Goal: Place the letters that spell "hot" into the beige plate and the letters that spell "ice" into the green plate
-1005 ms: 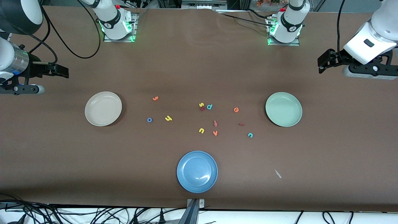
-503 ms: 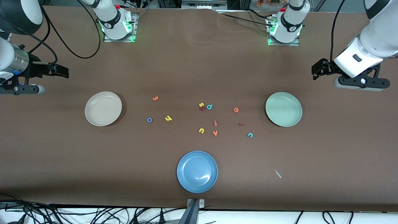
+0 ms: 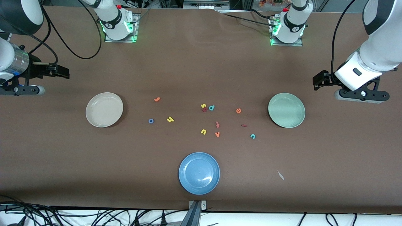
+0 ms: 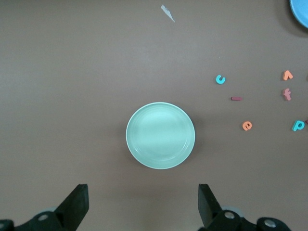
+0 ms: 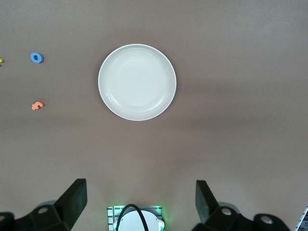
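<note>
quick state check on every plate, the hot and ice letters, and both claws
beige plate: empty, upright
green plate: empty, upright
blue plate: empty, upright
yellow h, blue o, orange t: loose on the table, not in a plate
dark red i, teal c, orange e: loose on the table, not in a plate
left claw: open, holding nothing
right claw: open, holding nothing
</note>
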Robot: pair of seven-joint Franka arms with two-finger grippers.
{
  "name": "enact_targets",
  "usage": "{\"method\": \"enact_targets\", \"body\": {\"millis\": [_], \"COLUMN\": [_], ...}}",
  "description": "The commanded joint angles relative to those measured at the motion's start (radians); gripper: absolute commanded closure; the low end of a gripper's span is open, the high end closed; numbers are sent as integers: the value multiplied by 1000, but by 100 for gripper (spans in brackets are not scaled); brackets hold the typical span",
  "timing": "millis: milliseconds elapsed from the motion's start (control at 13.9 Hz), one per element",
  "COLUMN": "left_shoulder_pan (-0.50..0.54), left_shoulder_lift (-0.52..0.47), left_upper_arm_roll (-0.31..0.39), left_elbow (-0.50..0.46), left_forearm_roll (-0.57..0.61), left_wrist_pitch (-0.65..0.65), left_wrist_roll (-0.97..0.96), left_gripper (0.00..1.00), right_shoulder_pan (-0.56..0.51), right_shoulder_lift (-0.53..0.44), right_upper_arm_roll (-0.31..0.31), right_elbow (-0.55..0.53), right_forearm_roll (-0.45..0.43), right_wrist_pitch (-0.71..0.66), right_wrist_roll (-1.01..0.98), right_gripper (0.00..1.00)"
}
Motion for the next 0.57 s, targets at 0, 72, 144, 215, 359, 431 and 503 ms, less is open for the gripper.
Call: {"method": "enact_targets", "body": {"millis": [0, 72, 144, 215, 359, 431, 503], "left_shoulder_pan": [3, 4, 3, 3, 4, 4, 6], "left_shoulder_lift": [3, 3, 5, 3, 5, 5, 3], "left_upper_arm_roll": [1, 1, 1, 1, 3, 4, 4], "left_elbow": [29, 29, 29, 29, 29, 29, 29], "left_forearm_roll": [0, 0, 2, 2, 0, 0, 0], "left_wrist_pitch": [10, 23, 28, 28, 36, 43, 40], "left_wrist_roll": [-5, -5, -5, -5, -5, -5, -2], "left_gripper": [0, 0, 0, 0, 0, 0, 0], "right_shoulder_pan": [1, 1, 1, 1, 1, 1, 1], "right_shoulder_lift": [1, 1, 1, 1, 1, 1, 1], "right_upper_arm_roll": [0, 0, 0, 0, 1, 0, 0], "right_elbow": [9, 9, 9, 9, 9, 9, 9], "right_forearm_roll": [13, 13, 13, 13, 13, 11, 13], "right_wrist_pitch": [-12, -12, -12, -12, -12, -12, -12], "right_wrist_roll": [10, 10, 10, 10, 10, 10, 10], "right_gripper": [0, 0, 0, 0, 0, 0, 0]}}
